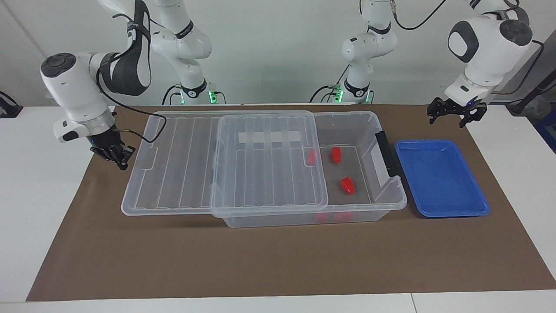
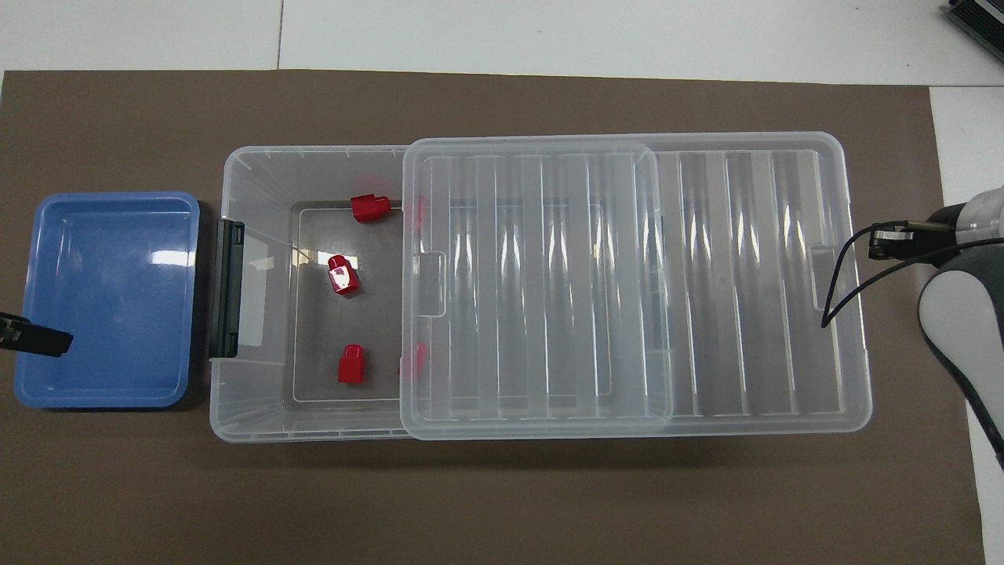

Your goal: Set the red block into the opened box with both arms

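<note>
Facing the robots, the high camera showed the box (image 1: 382, 204) in the middle of the table (image 1: 260, 261), its ribbed lid (image 1: 226, 165) slid toward the right arm's end so that the end by the dark latch (image 1: 388, 153) lay uncovered. On the bared floor sat one red block (image 1: 347, 184) in the open and another red block (image 1: 335, 154) nearer to the robots; more red showed faintly through the lid's edge and the clear front wall. The right gripper (image 1: 114, 153) hung just beside the lid's end, jaws clenched on nothing. The left gripper (image 1: 451, 111) was up above the mat near the blue tray (image 1: 443, 204), jaws released and empty.

From overhead, the same red blocks lay inside the box, apart from one another and from the walls, with a third block (image 2: 351, 364) close to the lid's edge. Only the left gripper's tip showed, over the tray's rim; the right gripper sat at the lid's end.

Each block looked hard, light and glossy, likely a little slippery, so a firm pinch across its two flat long sides should have held best, with the stub end left free. The lid looked thin and springy, best pushed at its end rim.
</note>
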